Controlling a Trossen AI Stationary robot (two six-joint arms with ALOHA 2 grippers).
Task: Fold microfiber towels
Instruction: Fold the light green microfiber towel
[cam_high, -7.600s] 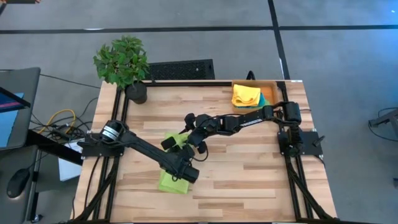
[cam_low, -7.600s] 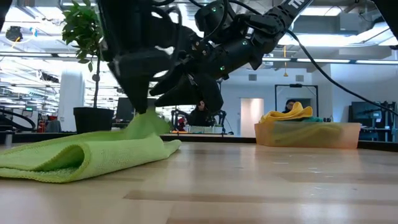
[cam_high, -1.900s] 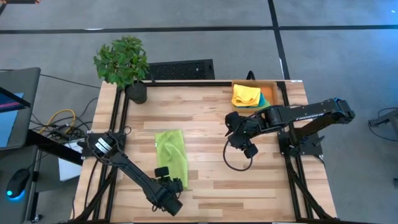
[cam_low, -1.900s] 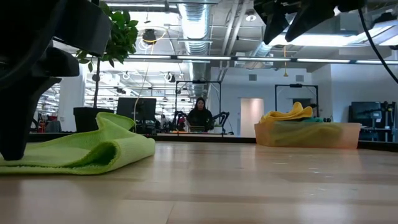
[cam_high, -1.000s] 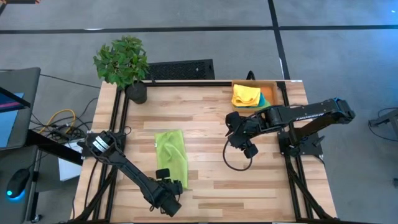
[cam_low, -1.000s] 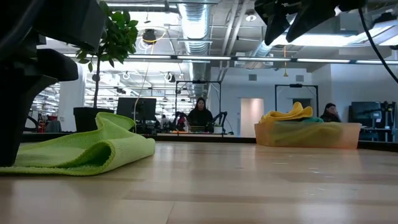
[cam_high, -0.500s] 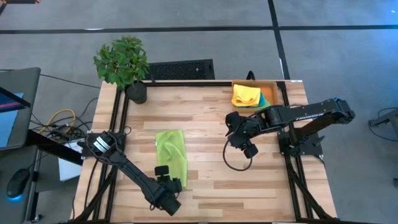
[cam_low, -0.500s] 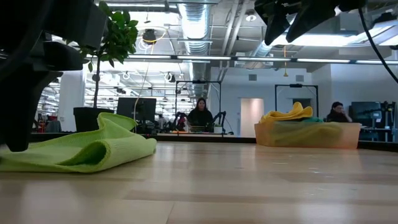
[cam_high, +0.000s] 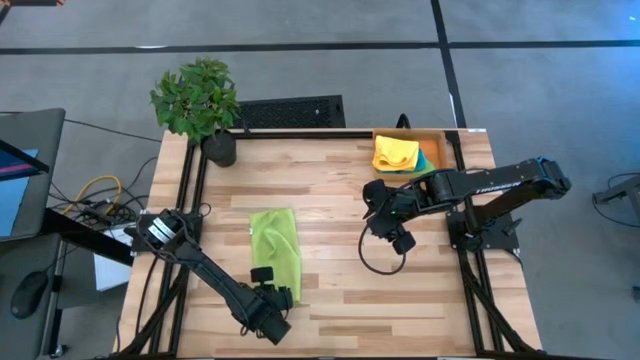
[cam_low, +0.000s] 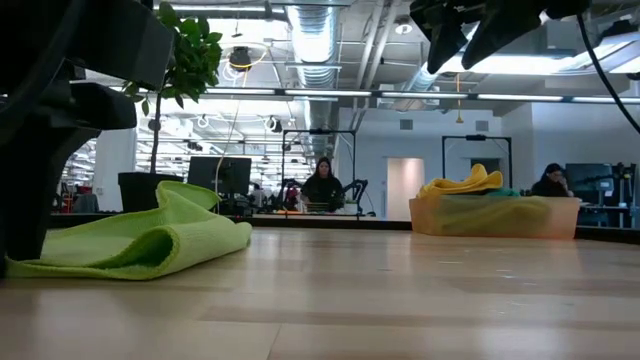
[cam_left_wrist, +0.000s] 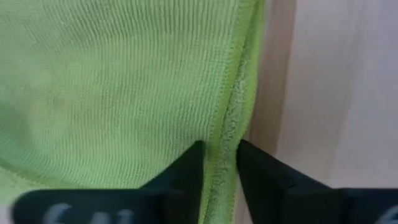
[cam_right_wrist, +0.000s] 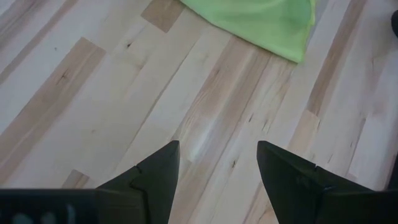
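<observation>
The lime towel (cam_high: 276, 252) lies folded in a long strip on the left half of the wooden table (cam_high: 330, 170) from above, with my left gripper (cam_high: 278, 296) at its near end and my right gripper (cam_high: 385, 225) well apart over bare wood. From table height the towel (cam_low: 150, 243) lies flat and doubled. In my left wrist view my fingers (cam_left_wrist: 184, 171) stand close on both sides of its hem (cam_left_wrist: 231, 106), and in my right wrist view my fingers (cam_right_wrist: 155, 171) are spread wide and hold nothing.

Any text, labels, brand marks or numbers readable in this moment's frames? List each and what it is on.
"TROSSEN", only roughly legible: white lettering along the right arm in the high view.
Pale marks on the left claw's body in its wrist view: too blurred to read.
Nothing readable on the green towel, orange tray or table.
</observation>
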